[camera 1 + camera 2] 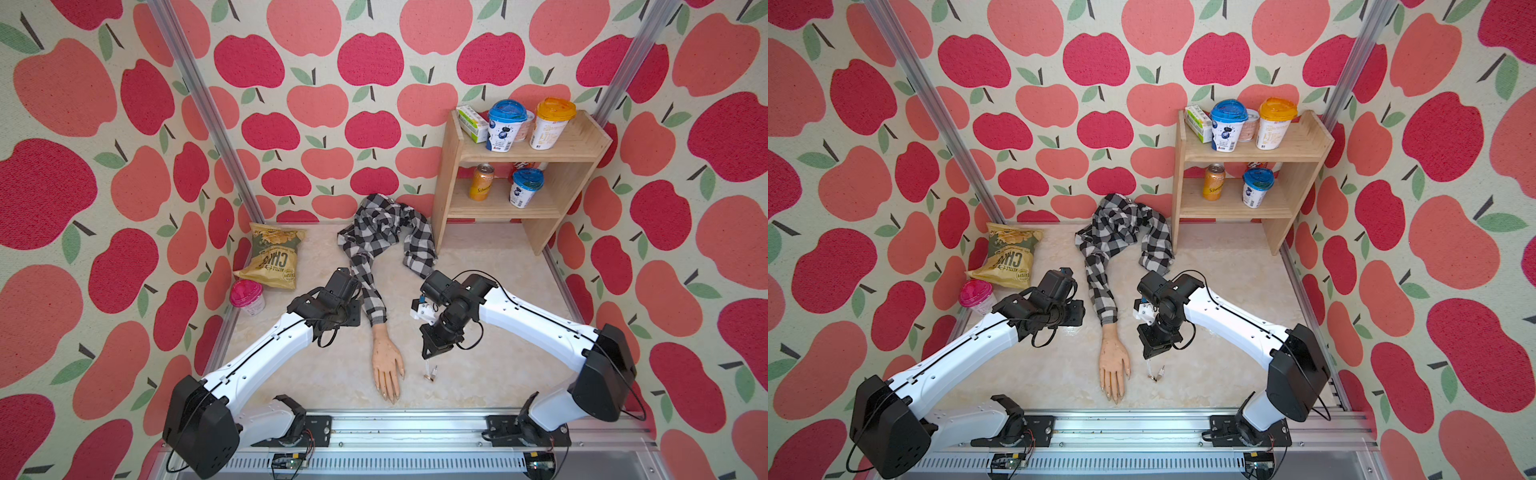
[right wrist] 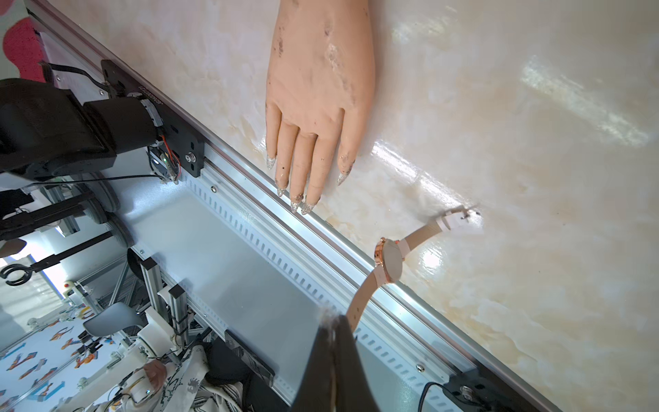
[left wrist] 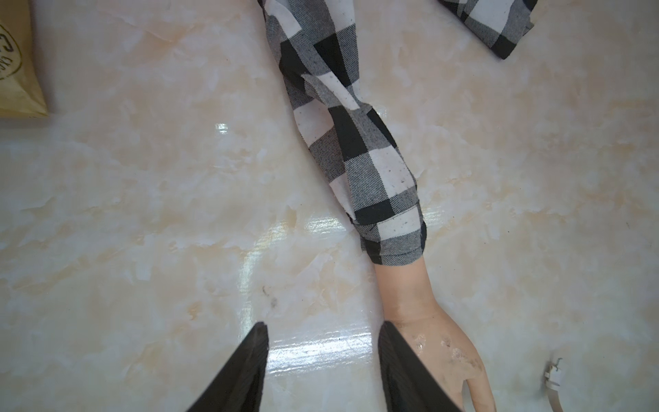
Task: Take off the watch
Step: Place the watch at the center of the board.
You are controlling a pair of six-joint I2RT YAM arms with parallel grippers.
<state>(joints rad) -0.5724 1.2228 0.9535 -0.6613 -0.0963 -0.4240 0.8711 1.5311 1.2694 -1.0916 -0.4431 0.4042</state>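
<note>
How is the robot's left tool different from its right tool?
The left black tool is open, and the right black tool is shut. The left tool holds nothing. The right tool pinches the pale strap of the small round gold-rimmed watch, which dangles from it. The left tool is by the wrist of the peach plastic mannequin hand, and the right tool is beside the hand itself. Both are black and sit low over the glossy marble-look table.
</note>
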